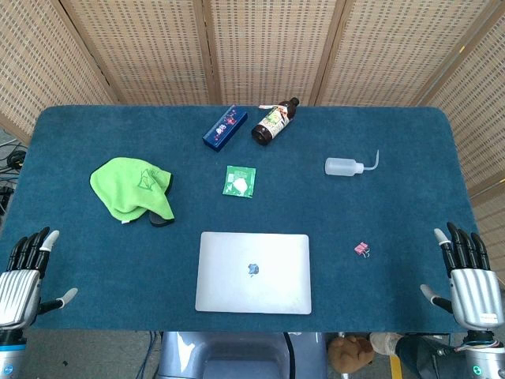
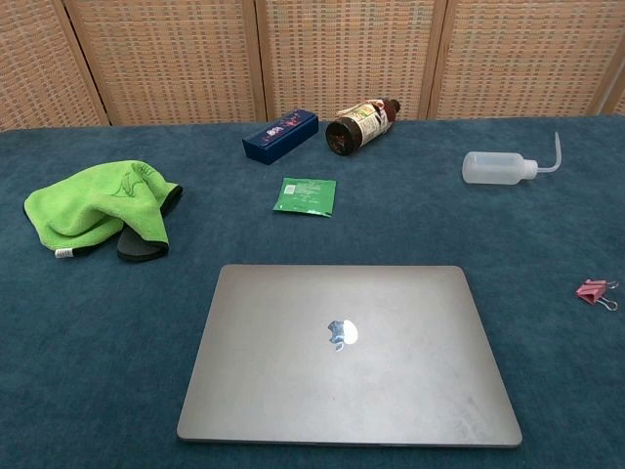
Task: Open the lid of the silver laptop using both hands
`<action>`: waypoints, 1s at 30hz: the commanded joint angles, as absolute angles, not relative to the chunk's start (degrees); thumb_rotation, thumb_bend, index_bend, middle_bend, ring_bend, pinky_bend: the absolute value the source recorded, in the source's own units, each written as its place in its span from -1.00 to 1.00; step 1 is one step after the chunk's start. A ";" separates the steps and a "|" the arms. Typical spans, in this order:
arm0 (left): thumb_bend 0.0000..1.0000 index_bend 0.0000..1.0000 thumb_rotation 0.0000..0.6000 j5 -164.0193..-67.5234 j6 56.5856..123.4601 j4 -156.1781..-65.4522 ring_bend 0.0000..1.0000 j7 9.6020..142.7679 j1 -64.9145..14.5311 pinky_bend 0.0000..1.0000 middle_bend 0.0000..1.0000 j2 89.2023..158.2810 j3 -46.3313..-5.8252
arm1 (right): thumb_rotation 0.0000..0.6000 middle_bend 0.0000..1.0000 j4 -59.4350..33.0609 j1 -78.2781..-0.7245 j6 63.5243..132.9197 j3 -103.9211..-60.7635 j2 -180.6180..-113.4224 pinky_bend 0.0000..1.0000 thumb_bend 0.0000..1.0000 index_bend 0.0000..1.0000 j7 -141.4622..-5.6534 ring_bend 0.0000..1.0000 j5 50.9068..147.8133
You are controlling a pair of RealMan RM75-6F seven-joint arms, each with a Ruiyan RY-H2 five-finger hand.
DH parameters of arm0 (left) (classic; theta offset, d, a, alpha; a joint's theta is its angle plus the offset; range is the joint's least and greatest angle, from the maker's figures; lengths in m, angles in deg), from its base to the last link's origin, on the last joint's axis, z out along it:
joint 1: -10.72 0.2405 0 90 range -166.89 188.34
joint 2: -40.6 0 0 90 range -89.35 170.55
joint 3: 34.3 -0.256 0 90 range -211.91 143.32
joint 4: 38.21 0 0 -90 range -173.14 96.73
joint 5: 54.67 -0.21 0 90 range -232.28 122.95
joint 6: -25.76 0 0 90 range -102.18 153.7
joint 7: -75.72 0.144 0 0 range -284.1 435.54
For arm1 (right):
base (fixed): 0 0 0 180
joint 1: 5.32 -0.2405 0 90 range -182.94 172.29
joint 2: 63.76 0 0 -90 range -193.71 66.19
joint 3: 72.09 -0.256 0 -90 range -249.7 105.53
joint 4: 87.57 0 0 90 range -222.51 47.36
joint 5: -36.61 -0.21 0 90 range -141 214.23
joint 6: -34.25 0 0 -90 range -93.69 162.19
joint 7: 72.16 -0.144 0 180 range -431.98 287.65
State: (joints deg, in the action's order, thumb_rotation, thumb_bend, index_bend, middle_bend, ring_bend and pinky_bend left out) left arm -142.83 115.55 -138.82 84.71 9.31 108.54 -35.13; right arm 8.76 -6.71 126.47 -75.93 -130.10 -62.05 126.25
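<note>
The silver laptop lies flat with its lid down near the front edge of the blue table, logo facing up. My left hand hovers at the table's front left corner, fingers spread and holding nothing, well left of the laptop. At the front right corner my right hand is likewise spread and empty, far right of the laptop. Neither hand shows in the chest view.
A green cloth lies left of the laptop. Behind it sit a green packet, a blue box, a dark bottle on its side and a squeeze bottle. A pink clip lies right of the laptop.
</note>
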 commanded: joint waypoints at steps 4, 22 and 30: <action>-0.95 -1.00 1.00 -144.10 114.45 -138.00 -1.00 82.90 8.62 -1.00 -1.00 108.17 -35.43 | 1.00 -1.00 9.28 -6.65 126.18 -75.82 -129.69 -1.00 -1.00 -1.00 -62.59 -1.00 126.18; -1.00 -1.00 1.00 -166.88 96.01 -130.19 -1.00 85.08 -11.19 -1.00 -1.00 118.82 -35.99 | 1.00 -1.00 9.71 -6.73 124.54 -76.42 -128.49 -1.00 -1.00 -1.00 -63.45 -1.00 123.71; -1.00 -1.00 1.00 -168.35 84.82 -127.11 -1.00 81.53 -21.38 -1.00 -1.00 128.59 -34.50 | 1.00 -1.00 9.84 -6.74 123.76 -76.81 -127.51 -1.00 -1.00 -1.00 -65.65 -1.00 122.44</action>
State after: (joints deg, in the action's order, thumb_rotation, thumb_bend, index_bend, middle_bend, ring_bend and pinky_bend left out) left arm -167.40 88.50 -129.35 83.49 -17.51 124.69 -35.20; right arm 9.88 -6.72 123.99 -76.77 -127.71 -65.22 122.64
